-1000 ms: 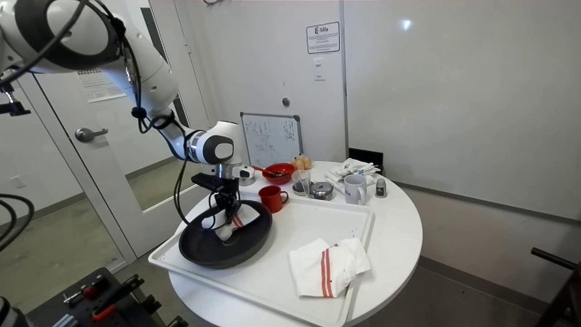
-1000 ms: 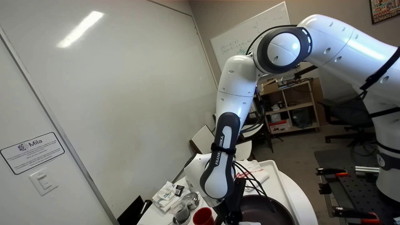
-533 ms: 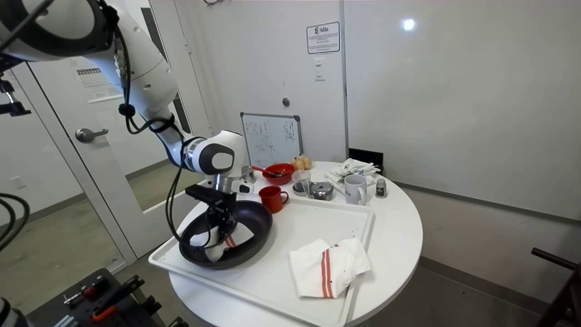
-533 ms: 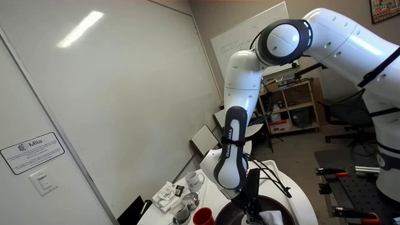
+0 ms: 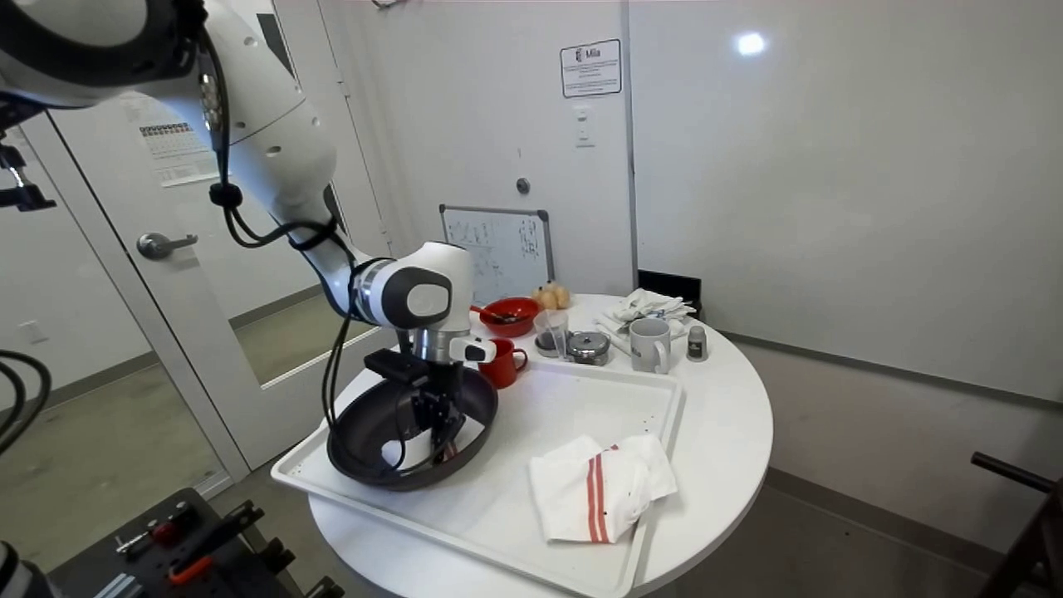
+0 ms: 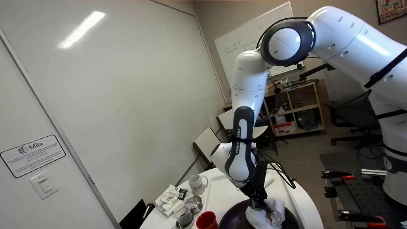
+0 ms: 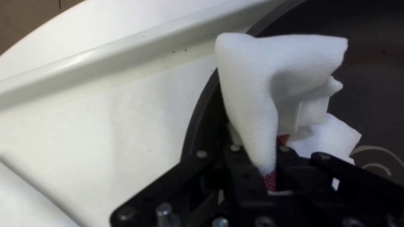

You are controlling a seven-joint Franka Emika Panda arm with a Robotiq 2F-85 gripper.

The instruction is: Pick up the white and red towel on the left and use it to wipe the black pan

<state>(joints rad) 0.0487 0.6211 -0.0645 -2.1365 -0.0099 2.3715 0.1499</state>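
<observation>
Here the end effector (image 7: 260, 154) pinches the towel (image 7: 246, 85), long axis pointing up the wrist view.

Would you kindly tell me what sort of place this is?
Probably a robotics lab, perhaps within an office: there is a robot arm, a sign reading Mila, and a whiteboard with writing on it.

Both exterior views look down at the pan (image 5: 369, 423), the wrist view nearer.
</observation>
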